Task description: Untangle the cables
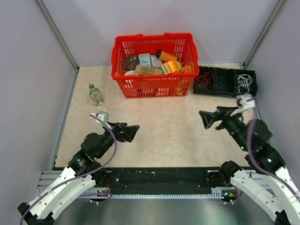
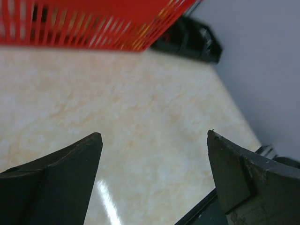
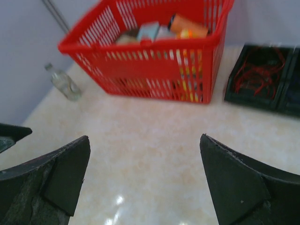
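The cables [image 1: 243, 83] (white coils, reddish ones beside) lie in a black tray [image 1: 220, 93] at two o'clock. The left claw [image 1: 135, 132] and right claw [image 1: 203, 120] gape empty. Grabbing several loops together could tighten the tangle, or drag the tray.

The left arm [image 1: 56, 187] and the right arm [image 1: 262, 185] each have glossy white shell segments near the base and matte black joint housings higher up. A thick purple hose [image 1: 114, 143] loops along the left one and another purple hose [image 1: 248, 140] along the right, and each wrist carries a small white-and-grey camera block [image 1: 101, 116] [image 1: 245, 101]. The matte black left gripper [image 1: 132, 132] and matching right gripper [image 1: 205, 120] have broad wedge-shaped fingers [image 2: 61, 183] [image 3: 243, 183] with pale grey scuffs, and a tiny green light [image 1: 242, 148] glows on the right arm's black housing.
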You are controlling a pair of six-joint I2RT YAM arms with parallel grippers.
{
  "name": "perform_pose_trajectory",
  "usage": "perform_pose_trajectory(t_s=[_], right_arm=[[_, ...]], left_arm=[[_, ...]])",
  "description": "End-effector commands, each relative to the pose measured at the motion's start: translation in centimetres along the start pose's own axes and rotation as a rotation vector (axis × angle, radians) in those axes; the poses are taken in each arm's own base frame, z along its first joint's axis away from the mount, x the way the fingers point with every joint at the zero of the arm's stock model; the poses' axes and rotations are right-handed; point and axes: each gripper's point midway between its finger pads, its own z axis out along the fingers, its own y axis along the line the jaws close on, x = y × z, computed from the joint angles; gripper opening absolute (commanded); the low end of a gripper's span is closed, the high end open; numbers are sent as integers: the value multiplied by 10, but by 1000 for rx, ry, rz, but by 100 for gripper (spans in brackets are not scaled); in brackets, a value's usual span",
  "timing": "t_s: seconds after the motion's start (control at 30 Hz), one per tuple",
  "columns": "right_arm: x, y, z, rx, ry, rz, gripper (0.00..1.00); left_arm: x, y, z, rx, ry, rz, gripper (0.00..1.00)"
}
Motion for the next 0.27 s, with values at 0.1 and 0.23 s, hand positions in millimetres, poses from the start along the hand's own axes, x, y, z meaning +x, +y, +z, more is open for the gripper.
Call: perform_pose_trajectory(t_s=[0.1,0.23], right_arm=[[-93,-6,-86,23,-350,113,99],[-91,0,-96,-19,-336,35,99]], left_arm=[[-145,-94,-60,195,-293,153,97],[-179,-121,-85,265,-355,143,98]])
